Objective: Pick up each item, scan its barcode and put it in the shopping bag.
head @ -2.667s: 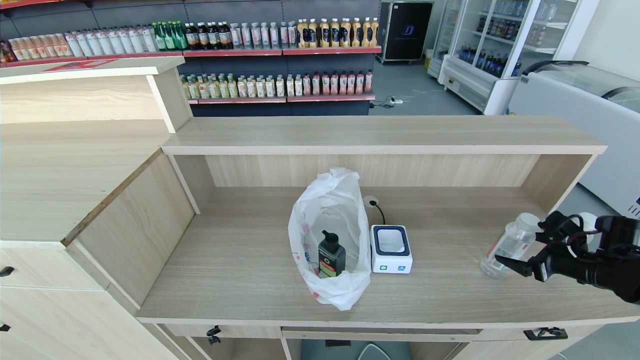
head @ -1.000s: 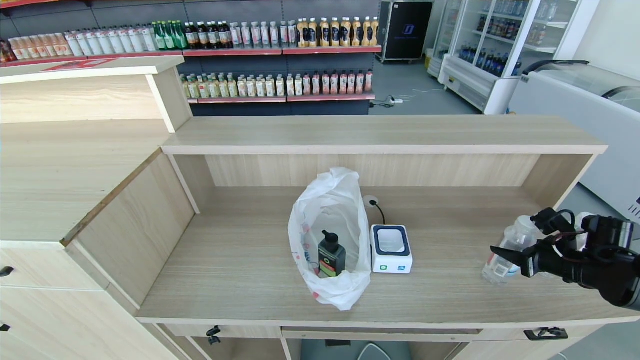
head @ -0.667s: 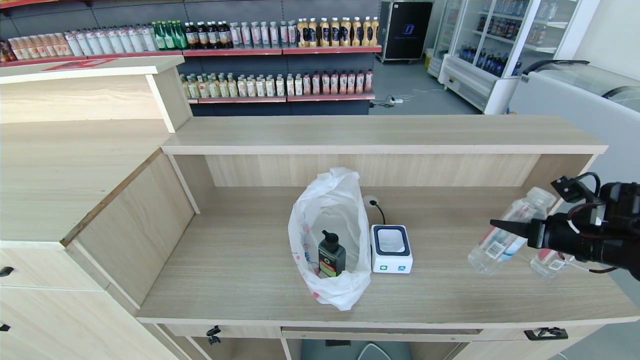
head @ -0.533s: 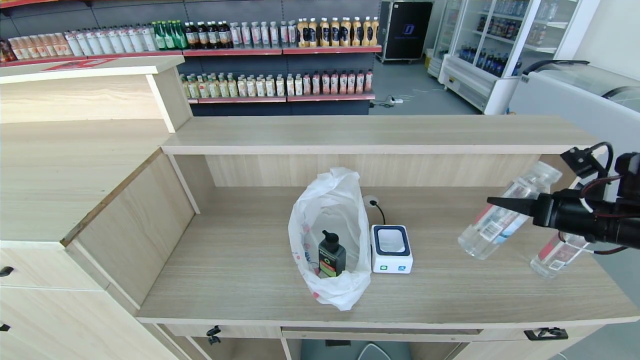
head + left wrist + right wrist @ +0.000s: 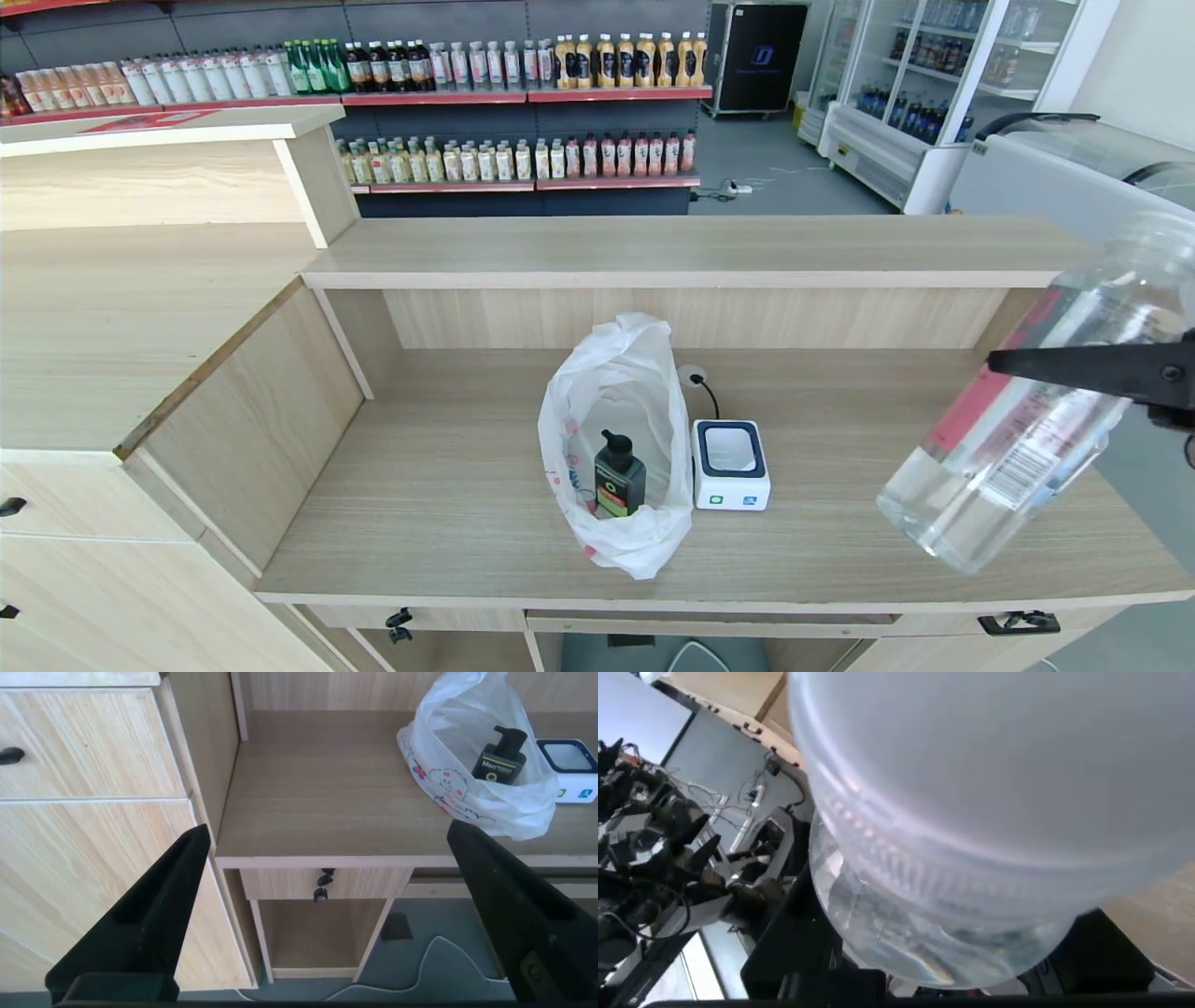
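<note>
Grips the tilted water bottle (image 5: 1018, 439) with the right gripper (image 5: 1032, 367), up in the air at the right end of the counter (image 5: 448, 504), far from the scanner (image 5: 730, 464) and shopping bag (image 5: 616, 373). Holds nothing in the left gripper (image 5: 327, 833), spread wide.

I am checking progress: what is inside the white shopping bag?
One dark pump bottle stands upright inside the shopping bag. The plastic walls cover the bag's bottom, so anything small there cannot be seen.
</note>
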Motion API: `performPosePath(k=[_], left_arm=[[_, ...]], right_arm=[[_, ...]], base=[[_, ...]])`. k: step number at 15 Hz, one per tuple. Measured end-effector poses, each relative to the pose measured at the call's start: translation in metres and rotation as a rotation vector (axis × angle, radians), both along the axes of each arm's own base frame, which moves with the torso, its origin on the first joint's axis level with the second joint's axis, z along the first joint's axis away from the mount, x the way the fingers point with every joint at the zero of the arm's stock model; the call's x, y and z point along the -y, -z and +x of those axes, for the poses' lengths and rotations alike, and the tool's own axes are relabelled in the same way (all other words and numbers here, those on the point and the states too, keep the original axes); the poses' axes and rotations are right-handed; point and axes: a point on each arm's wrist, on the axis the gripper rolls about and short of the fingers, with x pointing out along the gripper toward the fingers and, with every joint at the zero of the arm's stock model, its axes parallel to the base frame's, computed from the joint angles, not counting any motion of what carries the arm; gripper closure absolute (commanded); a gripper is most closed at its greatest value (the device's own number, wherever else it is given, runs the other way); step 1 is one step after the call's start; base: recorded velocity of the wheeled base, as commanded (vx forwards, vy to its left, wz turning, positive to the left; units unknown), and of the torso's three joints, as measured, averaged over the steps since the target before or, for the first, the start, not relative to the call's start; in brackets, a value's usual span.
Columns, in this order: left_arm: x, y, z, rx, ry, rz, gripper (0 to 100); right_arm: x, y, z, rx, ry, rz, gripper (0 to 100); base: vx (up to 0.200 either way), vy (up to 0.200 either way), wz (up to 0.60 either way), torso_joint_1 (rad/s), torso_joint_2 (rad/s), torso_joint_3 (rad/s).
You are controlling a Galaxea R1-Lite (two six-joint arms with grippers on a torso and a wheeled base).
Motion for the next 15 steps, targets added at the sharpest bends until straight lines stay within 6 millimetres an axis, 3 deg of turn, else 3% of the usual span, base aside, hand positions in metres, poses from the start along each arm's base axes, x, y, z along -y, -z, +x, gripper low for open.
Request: performPosePath(k=[3, 7, 15], left_arm=[[0.000, 0.000, 0.000, 0.000, 0.000, 0.000, 0], [0.000, 0.000, 0.000, 0.000, 0.000, 0.000, 0], [0.000, 0.000, 0.000, 0.000, 0.000, 0.000, 0]], right_arm=[[-0.002, -0.026, -0.045, 0.015, -0.044, 0.023, 100], [-0.002, -0.053, -0.076, 0.061, -0.088, 0.068, 100], [0.005, -0.050, -0.112, 0.036, -0.101, 0.065, 100]], base=[[0.000, 0.000, 0.00, 0.000, 0.00, 0.000], [0.000, 0.000, 0.00, 0.000, 0.00, 0.000], [0.000, 0.000, 0.00, 0.000, 0.00, 0.000]])
